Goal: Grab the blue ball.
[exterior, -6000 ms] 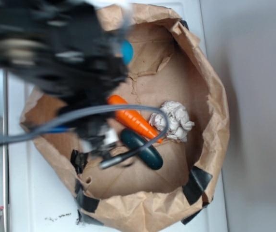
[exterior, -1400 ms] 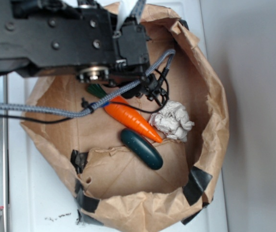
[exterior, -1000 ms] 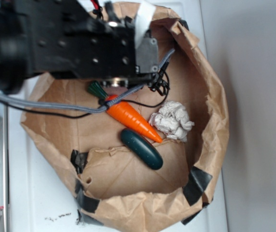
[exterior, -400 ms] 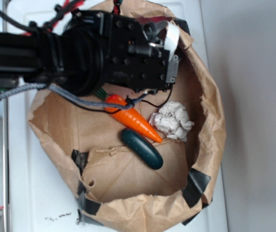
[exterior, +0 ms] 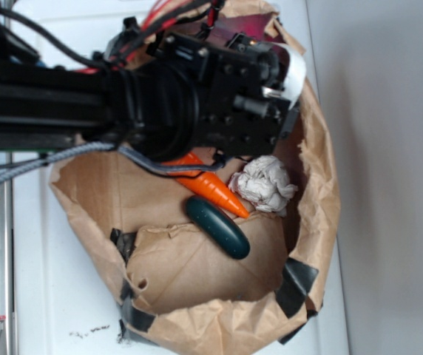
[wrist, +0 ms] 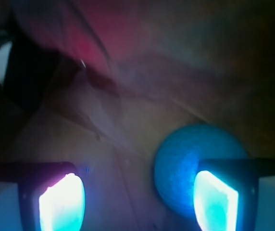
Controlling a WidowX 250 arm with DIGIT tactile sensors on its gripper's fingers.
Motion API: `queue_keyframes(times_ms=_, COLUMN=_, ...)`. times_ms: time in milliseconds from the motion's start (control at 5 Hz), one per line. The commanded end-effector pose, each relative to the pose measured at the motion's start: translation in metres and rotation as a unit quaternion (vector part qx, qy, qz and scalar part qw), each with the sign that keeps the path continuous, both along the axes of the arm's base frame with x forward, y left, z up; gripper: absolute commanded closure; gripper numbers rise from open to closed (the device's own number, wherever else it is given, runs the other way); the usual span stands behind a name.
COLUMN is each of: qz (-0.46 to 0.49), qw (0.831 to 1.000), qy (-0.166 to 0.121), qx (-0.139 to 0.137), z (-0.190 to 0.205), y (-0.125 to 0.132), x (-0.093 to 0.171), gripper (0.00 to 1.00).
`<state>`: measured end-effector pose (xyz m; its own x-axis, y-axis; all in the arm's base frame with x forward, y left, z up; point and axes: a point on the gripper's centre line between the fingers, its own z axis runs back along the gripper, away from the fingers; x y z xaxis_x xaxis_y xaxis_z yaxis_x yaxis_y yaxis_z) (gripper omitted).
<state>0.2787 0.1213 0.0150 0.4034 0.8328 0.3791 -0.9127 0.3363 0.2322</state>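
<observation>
- No brand, label or readable writing shows in either view; the black tape patches on the brown paper bag (exterior: 219,310) are blank.
- In the wrist view the gripper (wrist: 137,199) stands with its jaws wide apart, the two fingertips (wrist: 63,202) glowing pale at the bottom left and bottom right of the frame, with bare paper between them. Nothing is held.
- The blue ball (wrist: 188,163) lies on the bag floor at the right-hand fingertip, which covers its lower right part. Less than half of the ball sits just inside that fingertip, toward the gap. Whether the finger touches it cannot be told.
- Only the wrist view shows the ball and the fingers; in the exterior view the black arm and wrist housing (exterior: 197,92) hide both.
- Only the exterior view shows the rest of the bag's contents, all on the near side of the wrist housing: an orange carrot toy (exterior: 215,188) partly under the housing, a crumpled white paper wad (exterior: 262,185) just beside the carrot's tip, and a dark green oblong toy (exterior: 217,227) lying just beyond the carrot, farther from the gripper.
- The exterior view also shows a grey braided cable (exterior: 63,159) running from under the housing out over the bag's rim, and the white table (exterior: 56,296) under the bag.
- The wrist view is dim and tinted red and purple beyond the ball, with creased paper walls.
</observation>
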Motion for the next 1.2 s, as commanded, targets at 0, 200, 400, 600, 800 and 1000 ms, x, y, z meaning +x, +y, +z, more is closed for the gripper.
queue_keyframes(times_ms=0, qz=-0.058, qw=0.989, qy=-0.068, qx=-0.117, z=0.059, y=-0.027, x=-0.021, gripper=0.00)
queue_keyframes(times_ms=200, qz=-0.070, qw=0.983, qy=-0.092, qx=-0.142, z=0.078, y=-0.036, x=-0.029, gripper=0.00)
queue_keyframes(times_ms=400, qz=-0.070, qw=0.983, qy=-0.100, qx=-0.134, z=0.078, y=-0.033, x=-0.037, gripper=0.00)
queue_keyframes(times_ms=600, qz=-0.060, qw=0.988, qy=-0.079, qx=-0.119, z=0.068, y=-0.028, x=-0.046, gripper=0.00)
queue_keyframes(times_ms=800, qz=-0.053, qw=0.991, qy=-0.059, qx=-0.104, z=0.060, y=-0.021, x=-0.058, gripper=0.00)
queue_keyframes(times_ms=1000, qz=-0.046, qw=0.994, qy=-0.059, qx=-0.082, z=0.049, y=-0.016, x=-0.055, gripper=0.00)
